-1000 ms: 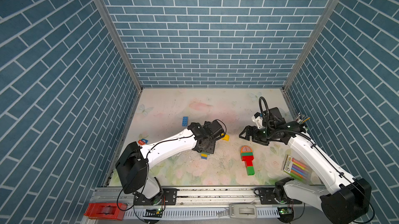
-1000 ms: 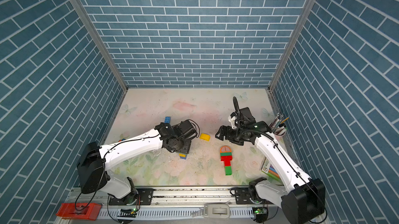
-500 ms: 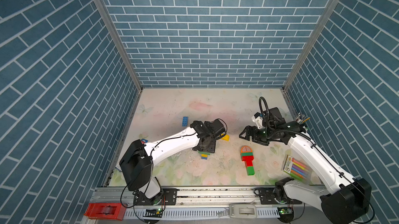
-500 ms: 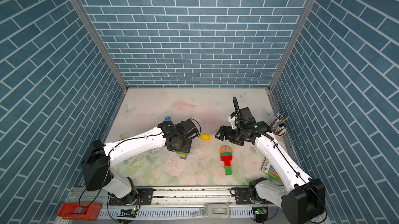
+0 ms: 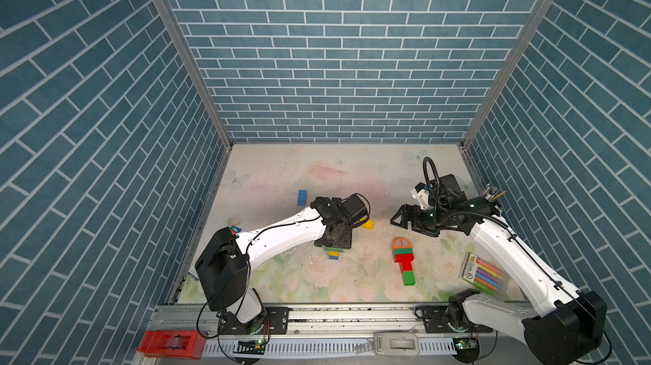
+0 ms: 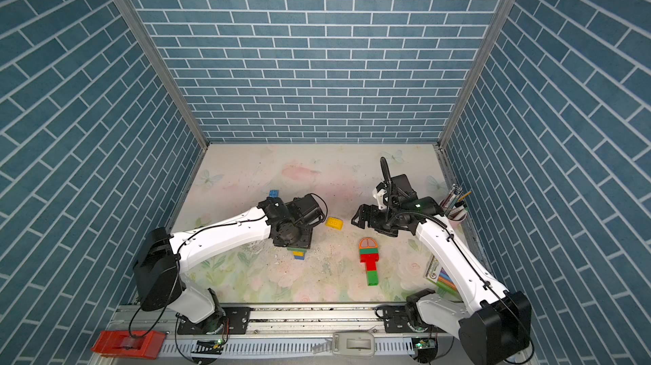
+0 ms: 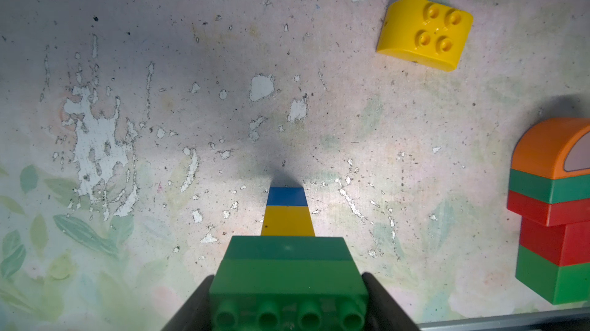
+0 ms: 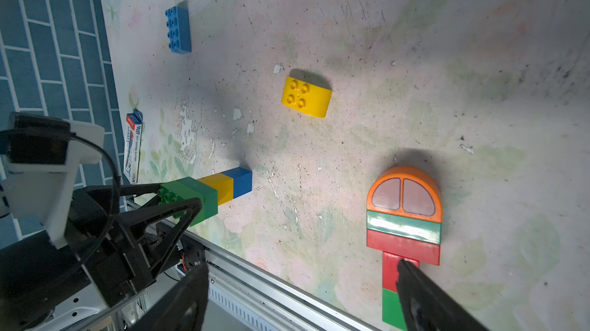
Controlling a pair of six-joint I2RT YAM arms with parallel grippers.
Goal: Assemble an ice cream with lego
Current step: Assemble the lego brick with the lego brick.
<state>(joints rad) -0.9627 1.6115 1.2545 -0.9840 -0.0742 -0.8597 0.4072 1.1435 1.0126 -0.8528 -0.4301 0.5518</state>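
My left gripper (image 7: 287,284) is shut on the green brick (image 7: 287,268) at the top of a short lego stack. Below the green come a yellow (image 8: 218,189) and a blue brick (image 8: 241,181); the blue end points down at the mat, on it or just above. In both top views the left gripper (image 5: 334,238) covers most of this stack (image 6: 299,253). A lego ice cream (image 5: 403,264) with an orange dome lies flat to the right. A yellow round-topped piece (image 5: 368,224) lies between the arms. My right gripper (image 8: 303,268) hovers open and empty above and just behind the ice cream's dome end.
A loose blue brick (image 5: 302,198) lies behind the left arm. A marker pack (image 5: 484,273) and a pen cup (image 6: 454,206) stand along the right wall, and a small box (image 8: 132,144) along the left. The red tape dispenser (image 5: 169,344) sits past the front rail.
The left arm's shoulder and elbow have swung a little to the right while its gripper stays over the stack. The right arm has not moved.
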